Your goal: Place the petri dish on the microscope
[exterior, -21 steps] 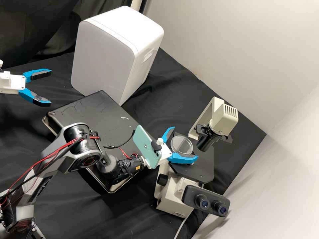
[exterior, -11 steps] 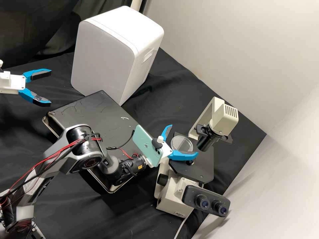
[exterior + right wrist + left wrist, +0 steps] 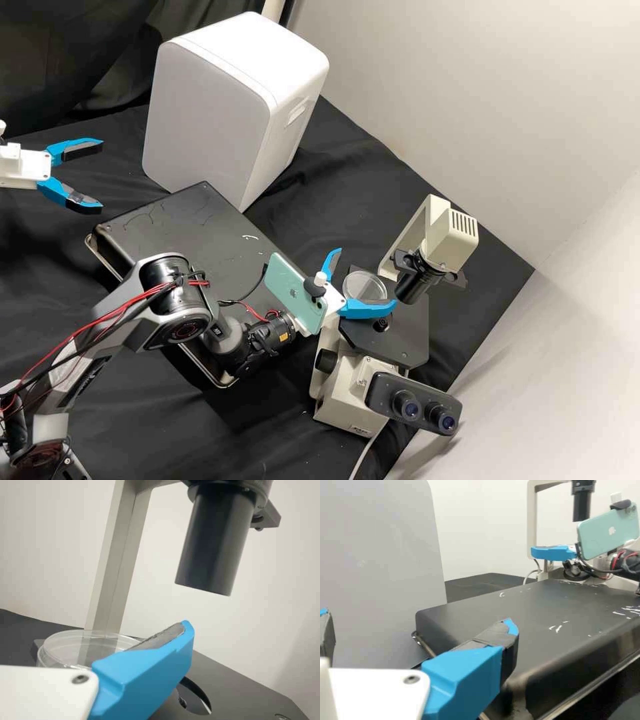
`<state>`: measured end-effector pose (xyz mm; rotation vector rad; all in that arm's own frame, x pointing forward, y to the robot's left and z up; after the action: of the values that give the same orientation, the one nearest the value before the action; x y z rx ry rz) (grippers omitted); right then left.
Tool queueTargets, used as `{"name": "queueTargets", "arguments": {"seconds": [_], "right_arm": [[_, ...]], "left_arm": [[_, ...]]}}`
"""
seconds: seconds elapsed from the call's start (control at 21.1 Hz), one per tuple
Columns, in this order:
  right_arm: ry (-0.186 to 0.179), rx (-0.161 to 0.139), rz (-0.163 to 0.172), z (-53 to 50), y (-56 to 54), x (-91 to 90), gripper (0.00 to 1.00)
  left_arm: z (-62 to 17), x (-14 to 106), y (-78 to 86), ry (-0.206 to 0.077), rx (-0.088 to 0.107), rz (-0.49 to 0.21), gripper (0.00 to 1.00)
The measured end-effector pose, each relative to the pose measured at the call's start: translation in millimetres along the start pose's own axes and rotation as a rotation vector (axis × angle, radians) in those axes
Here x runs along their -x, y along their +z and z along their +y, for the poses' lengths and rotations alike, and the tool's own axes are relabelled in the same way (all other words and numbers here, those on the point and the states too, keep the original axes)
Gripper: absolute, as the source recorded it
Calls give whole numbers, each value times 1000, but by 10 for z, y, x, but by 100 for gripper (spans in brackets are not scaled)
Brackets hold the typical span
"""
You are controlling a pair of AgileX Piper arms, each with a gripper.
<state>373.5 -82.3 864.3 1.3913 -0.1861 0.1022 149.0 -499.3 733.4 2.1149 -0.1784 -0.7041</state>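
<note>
**Q:** Since the petri dish (image 3: pixel 365 285) is the thing that matters, where does it sit?

**A:** Right of centre in the high view, flat on the black stage (image 3: pixel 408 337) of the microscope (image 3: pixel 350 390). It is at the stage's far corner, just beside the dark lens barrel (image 3: pixel 408 288) that hangs over the stage. The round opening (image 3: pixel 381 325) in the stage lies near the dish but is not under it.

**Q:** And the right gripper (image 3: pixel 367 279)?

**A:** Its blue fingers are spread wide with the dish between them. The nearer finger (image 3: pixel 150 662) runs along the dish's rim. I cannot tell whether it touches. The other finger stands apart from the dish and points upward. Nothing is clamped. A mint-green phone (image 3: pixel 293 293) is mounted on that wrist.

**Q:** What about the left gripper (image 3: pixel 99 173)?

**A:** It is at the left edge of the frame, well apart from the microscope. It hangs above the black bench cloth (image 3: pixel 347 180) with its fingers apart, holding nothing.

**Q:** What lies between the two arms?

**A:** A flat black tray (image 3: pixel 193 223) sits left of centre. Behind it, in the upper middle of the frame, stands a white box (image 3: pixel 233 100) with rounded corners.
</note>
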Motion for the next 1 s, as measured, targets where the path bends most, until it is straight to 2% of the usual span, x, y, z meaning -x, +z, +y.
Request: {"name": "queueTargets", "arguments": {"seconds": [0.14,0.28,0.38,0.47,0.57,0.66,0.71,0.76,0.81,1.0], "right_arm": [[0,-2,0,6,-4,0,100],[-8,-8,-10,23,-18,18,100],[5,-57,-42,76,-23,76,100],[19,-74,-70,130,-12,158,100],[46,-89,-112,195,24,254,100],[116,-154,-209,311,126,373,100],[138,-185,-233,362,154,423,100],[141,-207,-240,381,156,471,100],[141,-217,-244,391,151,509,100],[141,-228,-236,415,109,562,100]], "left_arm": [[3,0,-17,2,14,10,100],[3,0,-18,2,14,10,100],[3,0,-18,2,14,10,100],[3,0,-18,2,21,10,100],[3,0,-18,2,20,10,100],[3,0,-18,2,20,10,100],[3,0,-18,2,20,10,100],[3,0,-18,2,20,10,100],[3,0,-18,2,20,10,100],[3,0,-18,2,20,10,100]]}}
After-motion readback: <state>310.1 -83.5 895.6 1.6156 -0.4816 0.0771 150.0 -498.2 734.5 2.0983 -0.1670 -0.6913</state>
